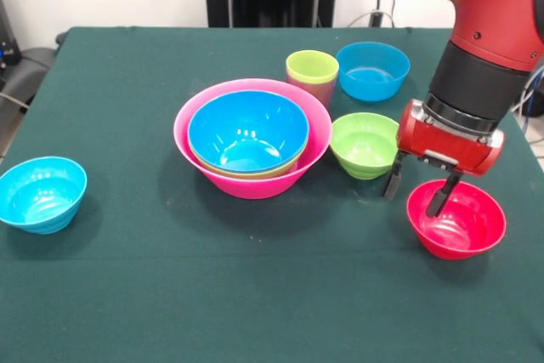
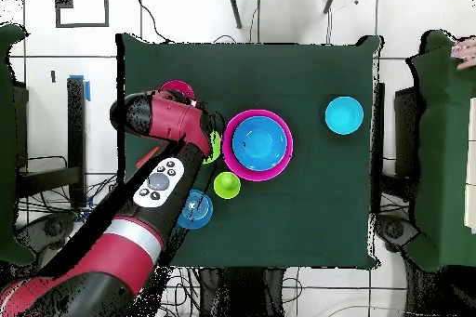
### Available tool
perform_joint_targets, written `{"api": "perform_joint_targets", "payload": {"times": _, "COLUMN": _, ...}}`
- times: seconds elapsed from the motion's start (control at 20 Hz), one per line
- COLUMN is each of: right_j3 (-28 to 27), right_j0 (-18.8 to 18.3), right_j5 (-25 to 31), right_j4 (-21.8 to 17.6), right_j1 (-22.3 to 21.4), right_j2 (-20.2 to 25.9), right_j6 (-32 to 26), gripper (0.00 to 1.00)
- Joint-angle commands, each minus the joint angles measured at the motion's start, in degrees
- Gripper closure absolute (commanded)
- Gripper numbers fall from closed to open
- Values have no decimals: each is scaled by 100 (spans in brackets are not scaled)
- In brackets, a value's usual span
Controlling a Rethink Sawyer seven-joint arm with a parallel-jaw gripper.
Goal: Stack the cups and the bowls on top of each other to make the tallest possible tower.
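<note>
The tower is the huge pink bowl (image 1: 316, 138) at mid-table, with a yellow-orange rim just showing inside it and the large blue bowl (image 1: 246, 129) on top; it also shows in the overhead view (image 2: 258, 144). My gripper (image 1: 418, 189) is open and hangs at the small red bowl (image 1: 459, 223). One finger (image 1: 442, 197) is inside the bowl and the other is outside its left rim. The small green bowl (image 1: 364, 144) sits just left of the gripper. The lime green cup (image 1: 312, 67) stands behind the tower, nested in a pink cup. No other cups show.
One small light-blue bowl (image 1: 372, 70) stands at the back next to the cup. The other (image 1: 41, 193) sits alone at the front left of the front view. The arm (image 2: 163, 178) covers part of the table in the overhead view.
</note>
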Motion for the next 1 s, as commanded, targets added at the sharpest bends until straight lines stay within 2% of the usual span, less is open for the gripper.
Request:
{"api": "perform_joint_targets", "payload": {"times": 0.05, "right_j3": 453, "right_j0": -207, "right_j5": -388, "right_j4": -549, "right_j1": -29, "right_j2": 1092, "right_j6": 322, "gripper": 0}}
{"api": "perform_joint_targets", "payload": {"times": 0.25, "right_j3": 487, "right_j0": -243, "right_j5": -536, "right_j4": -661, "right_j1": -30, "right_j2": 1171, "right_j6": 374, "gripper": 0}}
{"api": "perform_joint_targets", "payload": {"times": 1.0, "right_j3": 253, "right_j0": -253, "right_j5": -498, "right_j4": -970, "right_j1": 42, "right_j2": 1161, "right_j6": 491, "gripper": 0}}
